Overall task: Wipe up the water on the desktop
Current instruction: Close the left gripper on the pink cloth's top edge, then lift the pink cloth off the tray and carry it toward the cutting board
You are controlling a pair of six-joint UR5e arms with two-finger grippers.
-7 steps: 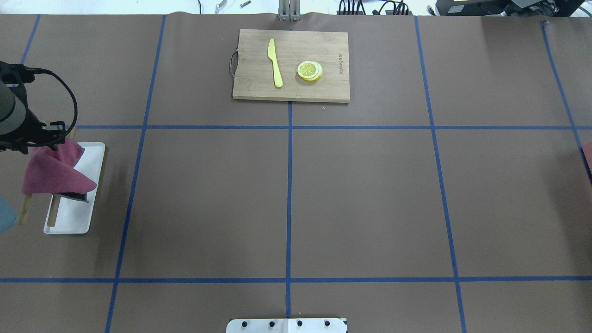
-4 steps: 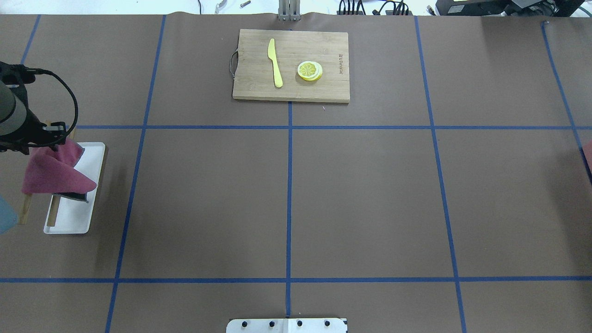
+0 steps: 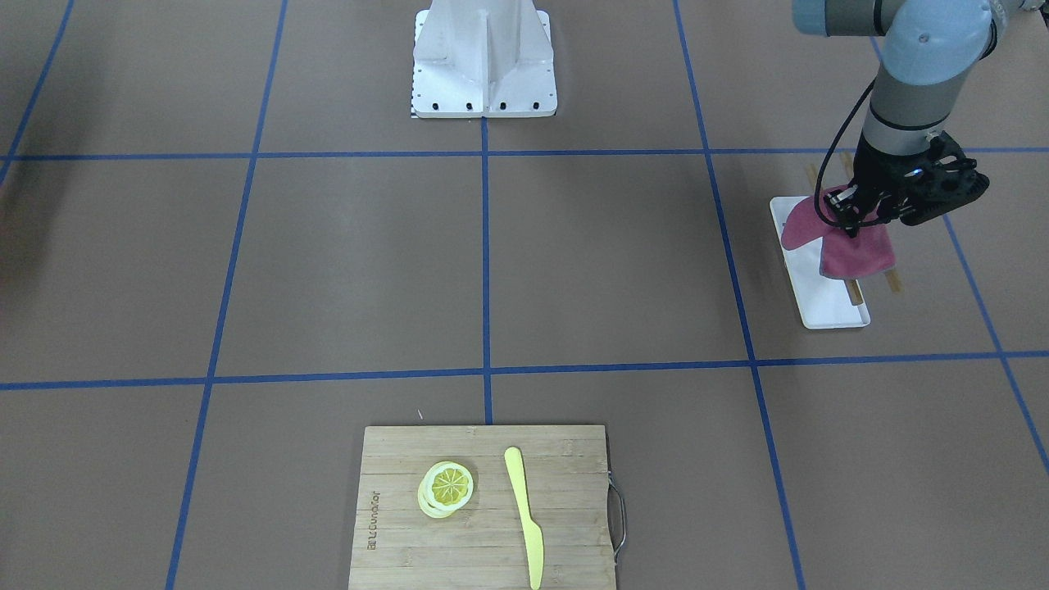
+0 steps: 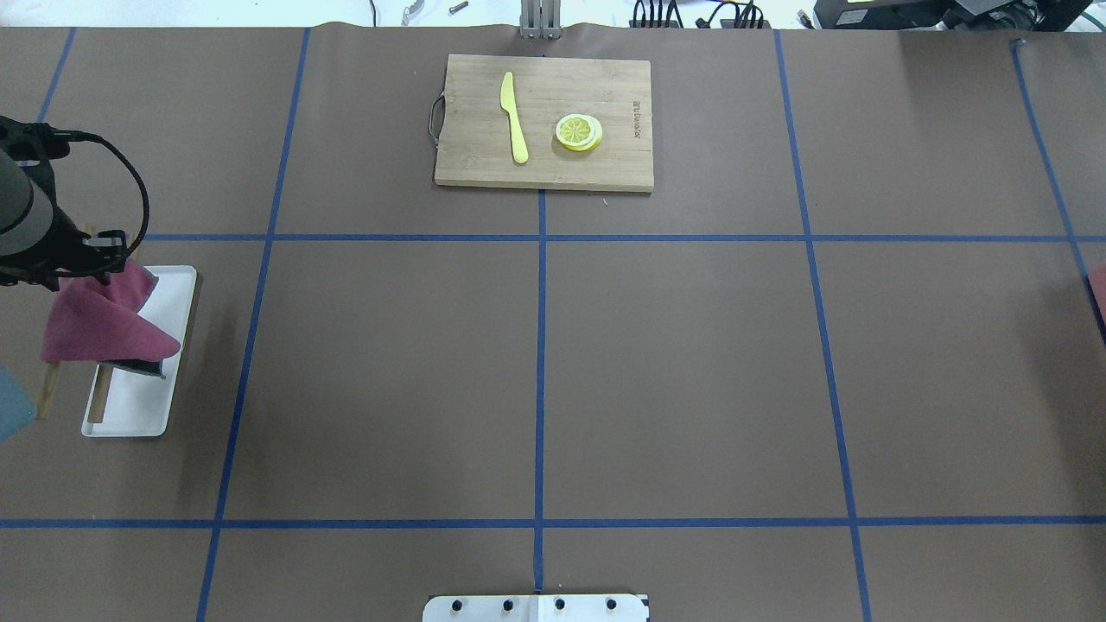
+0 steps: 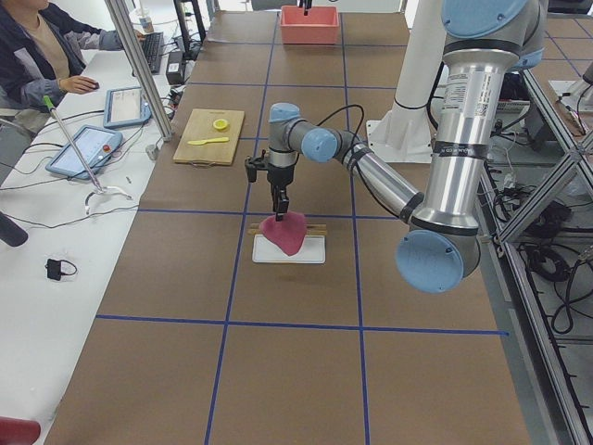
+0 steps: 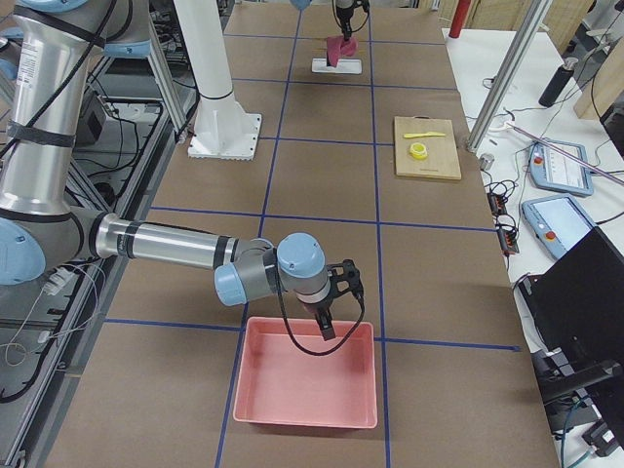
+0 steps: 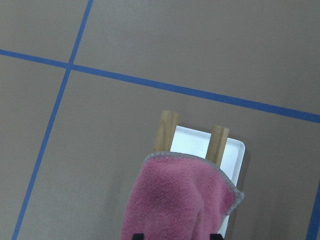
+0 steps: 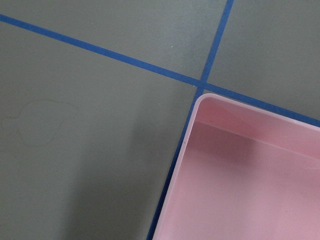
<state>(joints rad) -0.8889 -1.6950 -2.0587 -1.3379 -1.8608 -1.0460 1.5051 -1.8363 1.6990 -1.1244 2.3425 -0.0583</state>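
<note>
The desktop (image 4: 691,363) is brown with blue tape lines. My left gripper (image 4: 91,263) is half open and closing at the top of a magenta cloth (image 4: 95,324) at the far left. The cloth hangs down onto a white tray (image 4: 130,406) and two wooden bars (image 7: 167,130). In the front view the gripper (image 3: 848,215) is around the cloth (image 3: 852,250) over the tray (image 3: 819,299). The right wrist view shows a faint rounded water outline (image 8: 42,122) on the desktop. My right gripper (image 6: 327,327) hangs over a pink bin (image 6: 307,385); I cannot tell whether it is open or shut.
A bamboo cutting board (image 4: 544,164) at the far middle carries a yellow knife (image 4: 515,117) and lemon slices (image 4: 579,132). The robot's base plate (image 4: 536,609) is at the near edge. The pink bin's edge (image 4: 1099,289) shows at the right.
The left arm has shifted very slightly. The cloth stays in the same spot over the tray.
</note>
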